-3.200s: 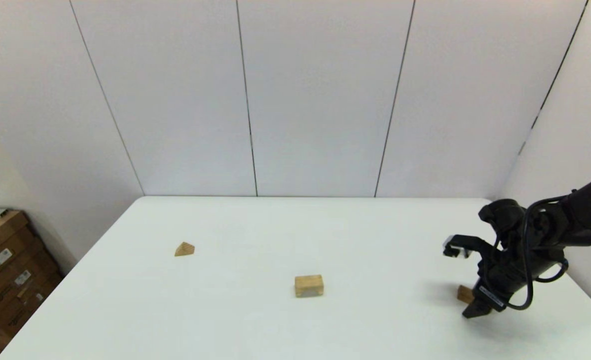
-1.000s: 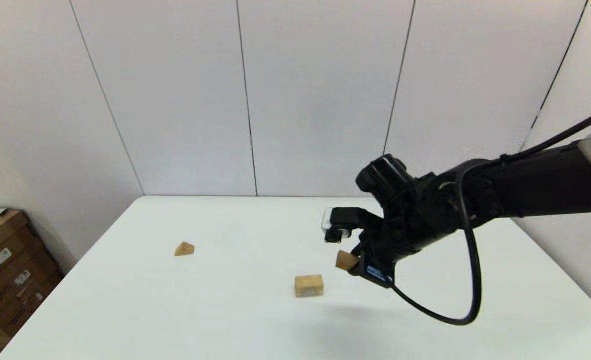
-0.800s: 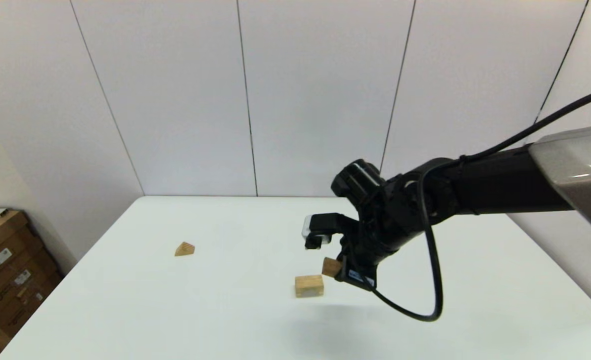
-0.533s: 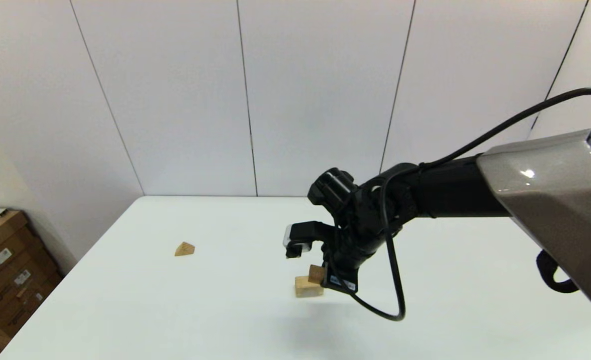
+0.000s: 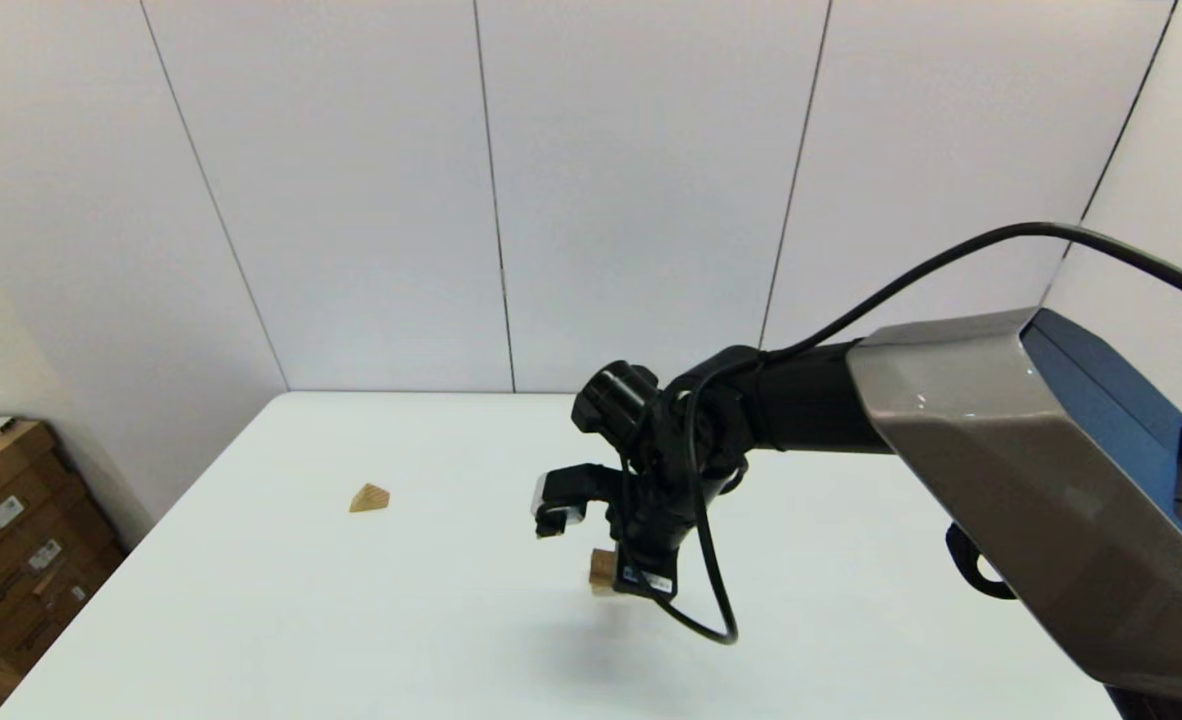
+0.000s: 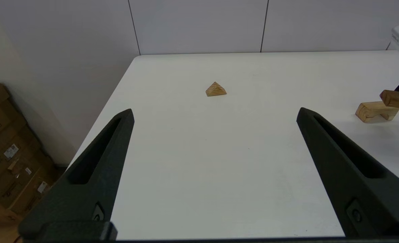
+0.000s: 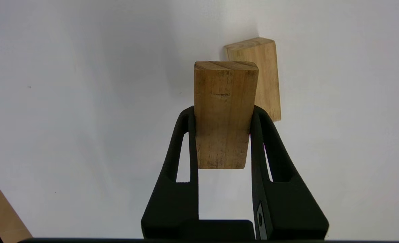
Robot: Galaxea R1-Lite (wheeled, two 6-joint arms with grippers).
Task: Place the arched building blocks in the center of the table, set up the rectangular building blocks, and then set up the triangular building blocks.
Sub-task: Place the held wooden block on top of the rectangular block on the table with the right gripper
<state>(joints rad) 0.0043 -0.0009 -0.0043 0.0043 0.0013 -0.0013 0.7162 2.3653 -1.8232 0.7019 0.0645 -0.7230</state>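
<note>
The arched block stands on its legs near the middle of the white table; in the head view my right gripper mostly hides it. My right gripper is shut on the rectangular block. It holds the bar just above and beside the arched block's top. The triangular block lies alone on the far left of the table. My left gripper hangs open and empty over the table's near left part, out of the head view.
Stacked cardboard boxes stand on the floor beyond the table's left edge. White wall panels close off the back and the right side. The right arm's cable loops down beside the gripper.
My right gripper has carried the rectangular block from the table's right side leftward to the middle, and now holds it low over the arched block. The other blocks have not moved.
</note>
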